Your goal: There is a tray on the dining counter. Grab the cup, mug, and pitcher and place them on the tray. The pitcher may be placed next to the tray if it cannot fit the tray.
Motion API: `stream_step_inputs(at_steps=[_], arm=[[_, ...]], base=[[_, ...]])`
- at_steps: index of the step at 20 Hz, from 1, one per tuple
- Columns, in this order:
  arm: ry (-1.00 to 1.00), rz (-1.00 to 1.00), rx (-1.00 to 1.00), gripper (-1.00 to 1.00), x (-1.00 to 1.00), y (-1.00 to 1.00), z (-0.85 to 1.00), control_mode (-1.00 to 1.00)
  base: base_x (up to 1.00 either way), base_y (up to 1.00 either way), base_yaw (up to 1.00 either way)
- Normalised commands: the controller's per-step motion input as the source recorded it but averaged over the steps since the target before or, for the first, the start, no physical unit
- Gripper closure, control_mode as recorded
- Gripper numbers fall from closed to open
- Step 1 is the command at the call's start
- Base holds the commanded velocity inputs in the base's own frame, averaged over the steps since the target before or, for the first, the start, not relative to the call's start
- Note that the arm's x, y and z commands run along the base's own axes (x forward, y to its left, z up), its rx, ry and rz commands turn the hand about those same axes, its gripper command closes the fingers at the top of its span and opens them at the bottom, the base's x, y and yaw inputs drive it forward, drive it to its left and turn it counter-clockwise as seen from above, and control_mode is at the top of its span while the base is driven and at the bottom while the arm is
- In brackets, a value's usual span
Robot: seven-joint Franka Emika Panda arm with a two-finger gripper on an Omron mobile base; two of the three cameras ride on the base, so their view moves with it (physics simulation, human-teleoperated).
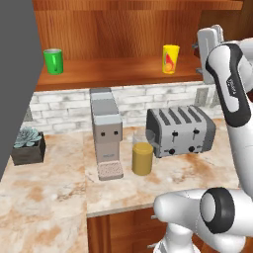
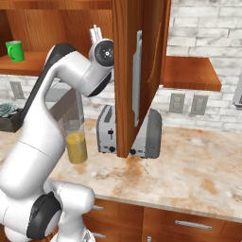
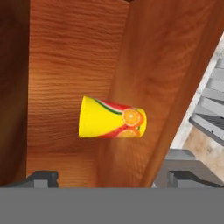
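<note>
Claw (image 3: 112,179) (spread) facing upright cup (image 3: 112,117)

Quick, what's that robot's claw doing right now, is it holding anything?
Gripper: open and holding nothing; its fingertips stand wide apart, short of the yellow cup on the wooden shelf.

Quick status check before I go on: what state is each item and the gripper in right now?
cup: upright on the wooden shelf, not held.
mug: upright on the same shelf, far from the cup.
pitcher: upright on the counter, part full of amber liquid, between coffee machine and toaster.
gripper: open, empty, aimed at the cup, short of it.
cabinet door: open.
</note>
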Motion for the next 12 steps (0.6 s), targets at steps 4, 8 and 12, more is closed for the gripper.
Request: stream_step_inputs(at_steps=[4,8,12], arm=[[0.0,0.0,0.0,-1.0,0.29,0.04,0.0,-1.0],[0.0,0.0,0.0,-1.0,0.27,0.02,0.0,-1.0],[0.0,0.0,0.0,-1.0,0.22,0.0,0.0,-1.0]], base=[[0.0,0.0,0.0],[0.0,0.0,0.0],[0.0,0.0,0.0]])
